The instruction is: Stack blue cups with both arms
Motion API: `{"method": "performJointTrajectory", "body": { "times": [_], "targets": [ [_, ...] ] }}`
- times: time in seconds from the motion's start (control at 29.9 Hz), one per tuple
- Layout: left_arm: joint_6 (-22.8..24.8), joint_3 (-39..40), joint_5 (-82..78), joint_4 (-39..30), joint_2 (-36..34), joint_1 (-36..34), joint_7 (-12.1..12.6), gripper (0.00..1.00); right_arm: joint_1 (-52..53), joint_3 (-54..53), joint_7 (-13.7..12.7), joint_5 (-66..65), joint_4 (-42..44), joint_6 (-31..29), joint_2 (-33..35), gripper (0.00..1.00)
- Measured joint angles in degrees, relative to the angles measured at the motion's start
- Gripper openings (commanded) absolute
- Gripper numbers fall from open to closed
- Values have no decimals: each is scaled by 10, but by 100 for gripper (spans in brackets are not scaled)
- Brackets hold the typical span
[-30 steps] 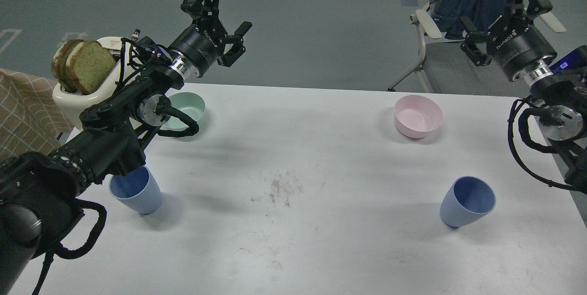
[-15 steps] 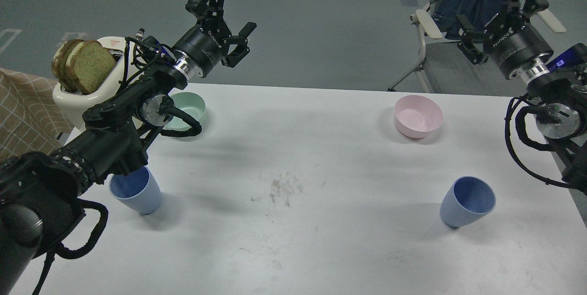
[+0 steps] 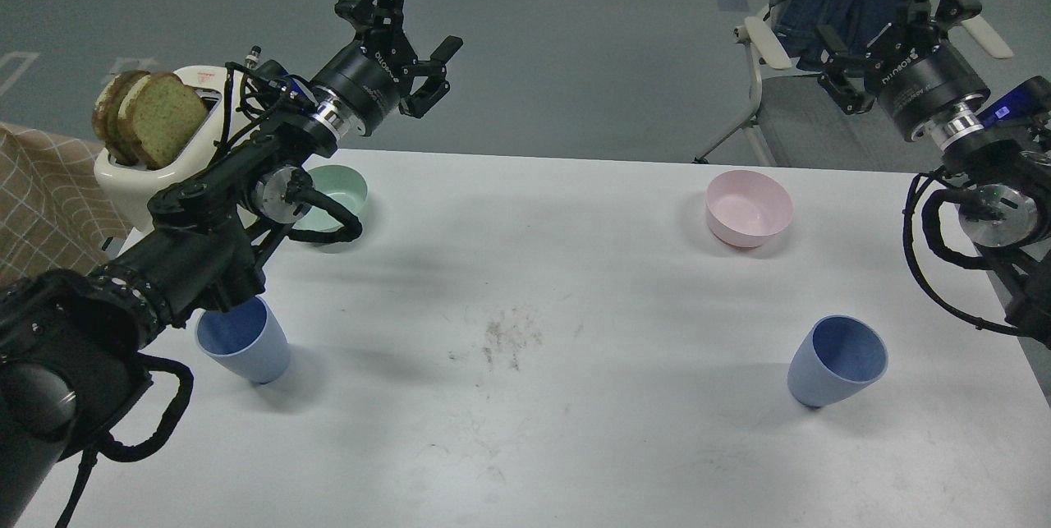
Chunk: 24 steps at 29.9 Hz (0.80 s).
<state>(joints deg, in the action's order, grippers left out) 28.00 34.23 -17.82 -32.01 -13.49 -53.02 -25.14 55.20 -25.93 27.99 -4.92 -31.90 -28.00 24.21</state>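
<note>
Two periwinkle-blue cups stand upright and apart on the white table (image 3: 575, 429). One blue cup (image 3: 245, 341) is at the left, partly hidden by my left arm. The other blue cup (image 3: 837, 361) is at the right. My left gripper (image 3: 415, 15) is open and empty, held high beyond the table's far edge, far from the left cup. My right gripper (image 3: 891, 15) is open and empty, raised at the upper right, well above and behind the right cup.
A mint-green bowl (image 3: 337, 195) sits at the back left, partly behind my left arm. A pink bowl (image 3: 749, 208) sits at the back right. A cream toaster (image 3: 156, 158) holding bread slices (image 3: 152, 113) stands at the table's left edge. A chair (image 3: 788, 35) stands beyond the table.
Both grippers have barely moved. The cups and bowls have not moved.
</note>
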Motion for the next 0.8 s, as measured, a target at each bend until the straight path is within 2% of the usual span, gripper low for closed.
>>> {"method": "performJointTrajectory", "body": {
  "times": [0.17, 0.33, 0.57, 0.63, 0.8],
  "targets": [
    [0, -5, -41, -49, -35, -3, 0, 98, 1, 0, 0, 0, 0, 0, 1, 100],
    [0, -5, -205, -180, -138, -4, 0, 98, 1, 0, 0, -1, 1, 0, 2, 100],
    [0, -6, -443, -416, -351, 11, -1, 98, 0, 0, 0, -2, 2, 0, 2, 100],
    [0, -7, -522, -483, -423, 24, -12, 98, -2, 1, 0, -4, 3, 0, 1, 100],
    [0, -22, -659, -583, -562, 54, -28, 98, -3, 1, 0, -12, 2, 0, 2, 100]
  ]
}}
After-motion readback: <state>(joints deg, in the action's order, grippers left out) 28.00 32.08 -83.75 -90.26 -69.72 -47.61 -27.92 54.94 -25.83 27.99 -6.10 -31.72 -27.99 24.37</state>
